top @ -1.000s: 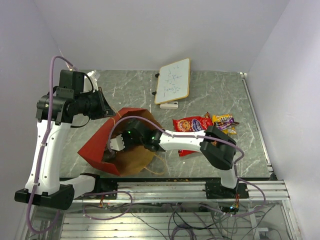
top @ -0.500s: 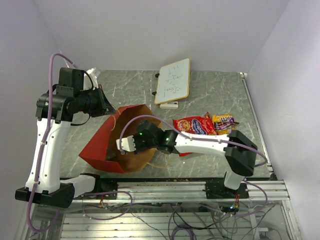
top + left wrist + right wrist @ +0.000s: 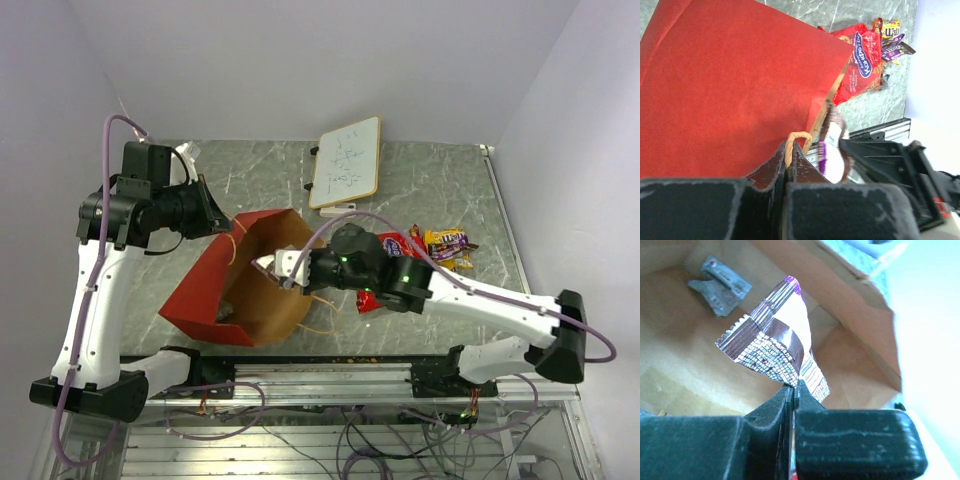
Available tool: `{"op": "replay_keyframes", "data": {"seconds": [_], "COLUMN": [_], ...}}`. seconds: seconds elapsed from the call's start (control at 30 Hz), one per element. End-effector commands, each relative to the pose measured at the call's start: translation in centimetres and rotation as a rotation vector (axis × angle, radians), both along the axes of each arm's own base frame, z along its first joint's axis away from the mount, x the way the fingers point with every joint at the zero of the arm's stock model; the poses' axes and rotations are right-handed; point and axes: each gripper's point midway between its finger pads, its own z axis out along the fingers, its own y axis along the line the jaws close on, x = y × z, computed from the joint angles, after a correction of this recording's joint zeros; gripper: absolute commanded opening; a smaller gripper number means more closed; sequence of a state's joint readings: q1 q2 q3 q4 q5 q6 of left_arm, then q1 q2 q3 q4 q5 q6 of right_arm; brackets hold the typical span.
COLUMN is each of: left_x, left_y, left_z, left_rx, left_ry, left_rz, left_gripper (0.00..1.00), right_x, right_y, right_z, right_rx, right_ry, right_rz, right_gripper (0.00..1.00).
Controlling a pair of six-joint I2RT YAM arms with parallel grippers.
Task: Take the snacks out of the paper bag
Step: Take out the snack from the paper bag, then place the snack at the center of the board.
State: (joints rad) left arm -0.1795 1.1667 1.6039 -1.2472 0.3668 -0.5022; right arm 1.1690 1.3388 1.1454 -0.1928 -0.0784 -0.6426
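On the grey marbled table (image 3: 430, 190) between white walls (image 3: 300, 60), the left gripper (image 3: 788, 152) pinched the handle (image 3: 796, 135) of the paper bag (image 3: 195, 295); the right gripper (image 3: 793, 390) clamped a candy bar (image 3: 775, 345).

Right pincer (image 3: 793, 387) pinching purple-and-white candy bar (image 3: 775, 352), silver wrapper (image 3: 720, 285) lying inside brown paper bag (image 3: 855, 315)

paper bag (image 3: 235, 295) leaned over on the left of the table (image 3: 440, 190), mouth facing up. left gripper (image 3: 789, 150) sat at its far rim, pinched on the loop handle (image 3: 795, 136). right gripper (image 3: 792, 386) was in the mouth, a candy bar (image 3: 775, 340) clamped between its fingers. one more wrapper (image 3: 720, 282) lay deep inside. right of the bag lay the cookie packet (image 3: 860, 55), with a cluster of candy bars (image 3: 447, 243) just beside it. whiteboard (image 3: 346, 161) lay behind them.
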Motion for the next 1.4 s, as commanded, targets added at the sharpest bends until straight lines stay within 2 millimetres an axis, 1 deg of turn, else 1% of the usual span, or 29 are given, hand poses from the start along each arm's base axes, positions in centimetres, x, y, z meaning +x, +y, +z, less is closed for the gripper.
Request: {"op": "replay_keyframes", "data": {"seconds": [0.0,0.07,0.17,0.23,0.3,0.33,0.37,0.43,0.47,0.5,0.57,0.6,0.63,0.67,0.77,0.8,0.83,0.97,1.1,1.2,1.37], "left_x": [0.2,0.0,-0.2,-0.3,-0.4,-0.5,-0.6,-0.7,-0.7,-0.7,-0.9,-0.9,-0.9,-1.0,-1.3,-1.3,-1.4,-1.1,-0.7,-0.5,0.1], "left_y": [-0.2,-0.4,-0.5,-0.6,-0.6,-0.6,-0.6,-0.7,-0.7,-0.7,-0.7,-0.7,-0.6,-0.6,-0.4,-0.3,-0.3,-0.3,-0.4,-0.3,0.0], "left_z": [0.1,-0.1,-0.4,-0.5,-0.6,-0.6,-0.6,-0.4,-0.3,-0.3,-0.2,-0.2,-0.3,-0.3,-0.4,-0.4,-0.5,-0.5,-0.3,-0.1,0.0], "left_rx": [-0.023,-0.036,-0.051,-0.055,-0.056,-0.056,-0.057,-0.063,-0.065,-0.067,-0.070,-0.069,-0.066,-0.062,-0.052,-0.050,-0.049,-0.044,-0.042,-0.026,-0.003], "left_ry": [-0.020,-0.016,-0.011,-0.003,0.001,0.003,0.002,-0.002,-0.003,-0.002,0.000,0.000,0.002,0.004,0.006,0.008,0.008,0.011,0.009,0.005,-0.002], "left_rz": [0.008,0.006,0.004,0.001,0.000,0.001,0.000,0.001,0.003,0.004,0.004,0.005,0.006,0.008,0.010,0.010,0.008,0.006,0.000,-0.003,0.000], "left_gripper": [0.07,0.07,0.07,0.07,0.07,0.07,0.07,0.07,0.07,0.07,0.07,0.07,0.07,0.07,0.07,0.07,0.07,0.07,0.07,0.07,0.07], "right_x": [1.4,3.3,7.7,10.5,13.2,14.8,16.0,18.5,19.2,20.0,20.7,20.9,21.0,20.8,20.4,20.4,20.3,20.3,19.9,20.0,19.7], "right_y": [-3.4,-5.1,-8.4,-10.7,-13.3,-15.3,-16.9,-20.2,-21.8,-23.2,-26.0,-26.9,-28.7,-29.9,-33.1,-34.6,-35.4,-38.4,-41.3,-42.6,-43.9], "right_z": [3.0,4.7,7.4,8.6,9.0,8.9,8.6,6.7,5.2,4.3,1.3,-0.1,-1.3,-2.4,-4.9,-5.6,-6.2,-7.8,-10.2,-11.9,-14.6], "right_rx": [0.066,0.113,0.237,0.312,0.390,0.441,0.512,0.578,0.582,0.629,0.666,0.690,0.718,0.749,0.888,0.950,0.996,1.169,1.206,1.193,1.193], "right_ry": [-0.006,-0.020,-0.012,0.014,0.044,0.066,0.120,0.213,0.275,0.341,0.481,0.549,0.599,0.639,0.736,0.764,0.792,0.849,0.865,0.895,0.960], "right_rz": [-0.174,-0.291,-0.553,-0.709,-0.878,-0.999,-1.122,-1.334,-1.428,-1.518,-1.689,-1.752,-1.829,-1.886,-2.003,-2.039,-2.061,-2.155,-2.288,-2.359,-2.451], "right_gripper": [0.00,0.00,0.00,0.00,0.00,0.00,0.00,0.00,0.00,0.00,0.00,0.00,0.00,0.00,0.00,0.00,0.00,0.00,0.00,0.00,0.00]}}
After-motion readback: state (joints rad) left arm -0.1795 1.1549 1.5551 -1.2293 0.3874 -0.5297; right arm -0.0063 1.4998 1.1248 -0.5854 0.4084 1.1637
